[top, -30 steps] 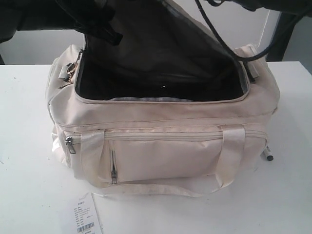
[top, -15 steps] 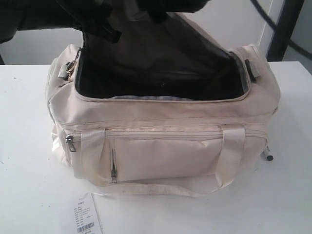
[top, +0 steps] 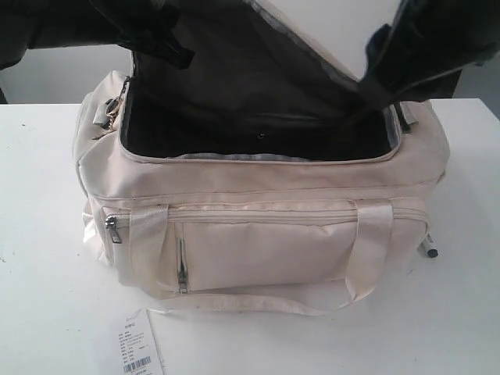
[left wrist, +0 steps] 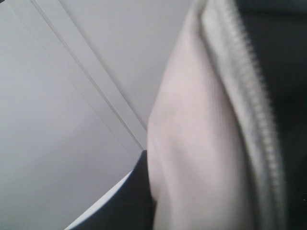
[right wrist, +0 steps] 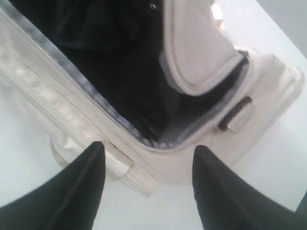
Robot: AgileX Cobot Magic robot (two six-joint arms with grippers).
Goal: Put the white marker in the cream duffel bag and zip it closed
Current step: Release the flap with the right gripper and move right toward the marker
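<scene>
The cream duffel bag sat in the middle of the white table with its long side facing the exterior camera. Its curved top flap stood raised toward 12 o'clock, showing the dark lining and the dark inside. The main zip was undone.

The white marker lay on the table outside the bag, at about 4 o'clock from the bag's middle. It was just beside the lower corner of the bag's right end. Only a short piece with a dark end showed past the fabric, so I could not tell whether it touched the bag.

The left arm reached in at about 11 o'clock, against the raised flap. Its wrist camera was filled by cream fabric and a run of zip teeth. Only one dark finger showed there, so I could not tell whether that claw was open or closed.

The right arm came in at about 1 o'clock, over the bag's right end. The right claw had its two dark fingers spread apart with nothing between them. It hovered above the corner of the bag's opening.

A barcoded paper tag lay on the table at about 7 o'clock.
</scene>
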